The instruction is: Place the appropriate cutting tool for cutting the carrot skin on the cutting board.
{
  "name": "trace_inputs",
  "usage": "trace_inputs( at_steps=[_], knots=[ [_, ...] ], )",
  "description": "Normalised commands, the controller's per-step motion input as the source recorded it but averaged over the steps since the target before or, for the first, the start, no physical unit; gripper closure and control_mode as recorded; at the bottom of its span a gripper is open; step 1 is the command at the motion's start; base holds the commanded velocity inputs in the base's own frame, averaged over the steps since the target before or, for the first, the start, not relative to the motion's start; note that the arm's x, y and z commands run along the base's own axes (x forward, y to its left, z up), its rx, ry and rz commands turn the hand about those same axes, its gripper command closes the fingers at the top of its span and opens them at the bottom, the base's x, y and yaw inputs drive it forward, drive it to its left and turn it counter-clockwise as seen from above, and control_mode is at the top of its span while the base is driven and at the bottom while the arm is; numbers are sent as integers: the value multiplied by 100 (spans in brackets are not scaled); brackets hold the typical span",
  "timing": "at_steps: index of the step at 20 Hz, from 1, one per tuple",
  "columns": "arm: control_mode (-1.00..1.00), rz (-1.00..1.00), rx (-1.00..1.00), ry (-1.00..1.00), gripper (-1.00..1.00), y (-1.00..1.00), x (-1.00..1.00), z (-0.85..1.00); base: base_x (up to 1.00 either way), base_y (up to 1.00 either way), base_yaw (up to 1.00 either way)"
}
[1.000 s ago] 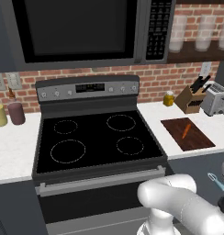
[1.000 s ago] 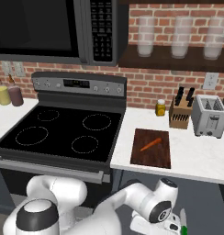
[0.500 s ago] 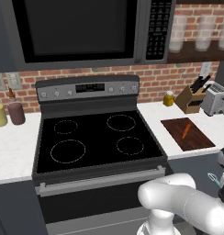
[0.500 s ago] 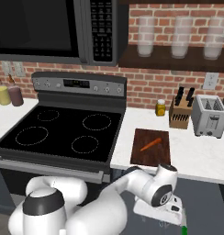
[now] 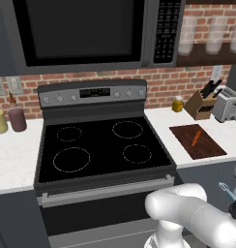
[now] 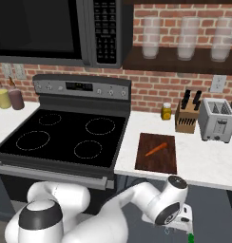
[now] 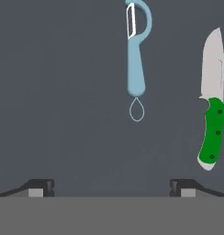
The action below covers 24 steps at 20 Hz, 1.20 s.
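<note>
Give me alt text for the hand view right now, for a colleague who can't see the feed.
A light blue peeler lies lengthwise on a dark grey surface, above the open end effector, blade end farthest away. A green-handled knife lies apart to its right, roughly parallel, and the end effector holds nothing.

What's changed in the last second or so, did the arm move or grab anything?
The arm's wrist swung lower and rightward, below the counter edge; the gripper now hangs, jaws open, over the light blue peeler and a green-handled knife. Nothing taken hold of. The carrot stayed on the cutting board.
</note>
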Motion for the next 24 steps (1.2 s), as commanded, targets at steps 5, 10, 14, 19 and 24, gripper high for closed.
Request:
trace_inputs(
  at_steps=[5,10,14,19,24],
  knots=[
    [-100,-3,-6,-1,-100,0,44,0,0,0,0],
    [-100,-2,-12,1,-100,0,51,-17,0,0,0],
    [-100,0,-10,1,-100,-4,44,-15,0,0,0],
    [-100,0,-9,0,-100,0,4,-32,0,0,0],
    [-100,0,-10,1,-100,0,5,-33,0,0,0]
  ],
)
